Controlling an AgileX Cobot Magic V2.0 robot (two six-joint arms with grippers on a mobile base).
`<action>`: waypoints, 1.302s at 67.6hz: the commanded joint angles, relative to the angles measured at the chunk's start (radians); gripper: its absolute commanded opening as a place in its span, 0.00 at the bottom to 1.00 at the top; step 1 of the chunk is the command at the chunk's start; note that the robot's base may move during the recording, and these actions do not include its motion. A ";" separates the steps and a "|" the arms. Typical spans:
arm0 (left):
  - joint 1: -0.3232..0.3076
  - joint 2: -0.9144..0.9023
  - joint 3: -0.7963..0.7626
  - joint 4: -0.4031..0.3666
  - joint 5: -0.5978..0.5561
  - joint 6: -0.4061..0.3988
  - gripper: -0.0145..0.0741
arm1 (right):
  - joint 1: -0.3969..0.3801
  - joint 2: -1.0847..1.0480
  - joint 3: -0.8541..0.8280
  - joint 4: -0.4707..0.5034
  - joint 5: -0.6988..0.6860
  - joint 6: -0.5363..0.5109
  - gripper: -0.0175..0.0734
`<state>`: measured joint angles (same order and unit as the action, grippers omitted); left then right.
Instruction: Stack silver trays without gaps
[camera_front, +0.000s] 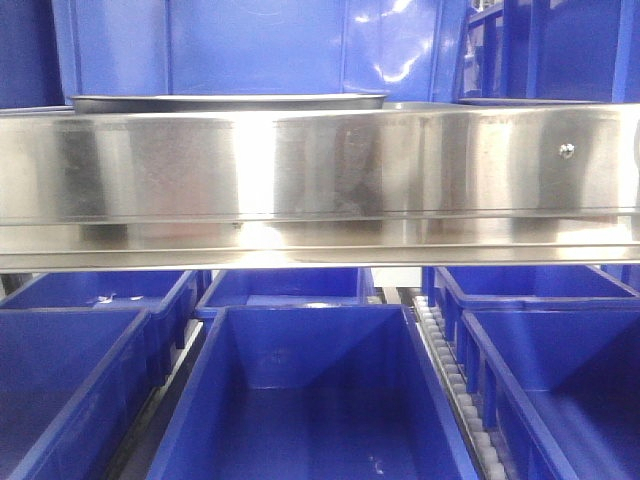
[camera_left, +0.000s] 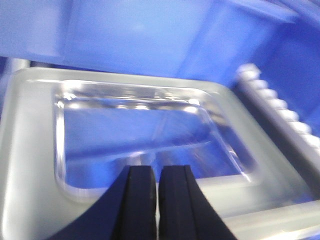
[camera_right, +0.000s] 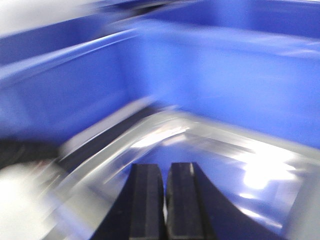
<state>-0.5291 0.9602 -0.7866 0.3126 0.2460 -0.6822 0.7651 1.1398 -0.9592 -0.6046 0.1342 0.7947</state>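
Observation:
In the left wrist view a shiny silver tray (camera_left: 30, 150) with a wide flat rim and a sunken compartment lies below my left gripper (camera_left: 156, 172). The jaws are shut with nothing between them, over the tray's near rim. In the right wrist view, which is blurred, another silver tray (camera_right: 150, 130) lies below my right gripper (camera_right: 165, 170), shut and empty over the tray's floor. In the front view only the dark rim of a tray (camera_front: 230, 101) shows above the shelf panel. Neither gripper shows there.
A long steel shelf front panel (camera_front: 320, 170) with a screw (camera_front: 567, 150) crosses the front view. Blue bins (camera_front: 310, 400) stand below it and more behind. A white roller track (camera_left: 280, 110) runs right of the left tray. A blue bin wall (camera_right: 225, 80) rises behind the right tray.

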 joint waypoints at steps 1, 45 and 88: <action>-0.008 -0.108 0.112 0.026 -0.141 0.000 0.18 | 0.006 -0.076 0.095 -0.016 -0.112 -0.046 0.17; -0.008 -0.658 0.413 0.145 -0.152 0.000 0.18 | 0.006 -0.560 0.303 -0.016 -0.083 -0.046 0.17; -0.008 -0.658 0.413 0.145 -0.152 0.000 0.18 | 0.004 -0.598 0.304 -0.016 -0.036 -0.046 0.17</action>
<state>-0.5291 0.3074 -0.3765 0.4527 0.1078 -0.6822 0.7700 0.5522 -0.6559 -0.6090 0.0711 0.7557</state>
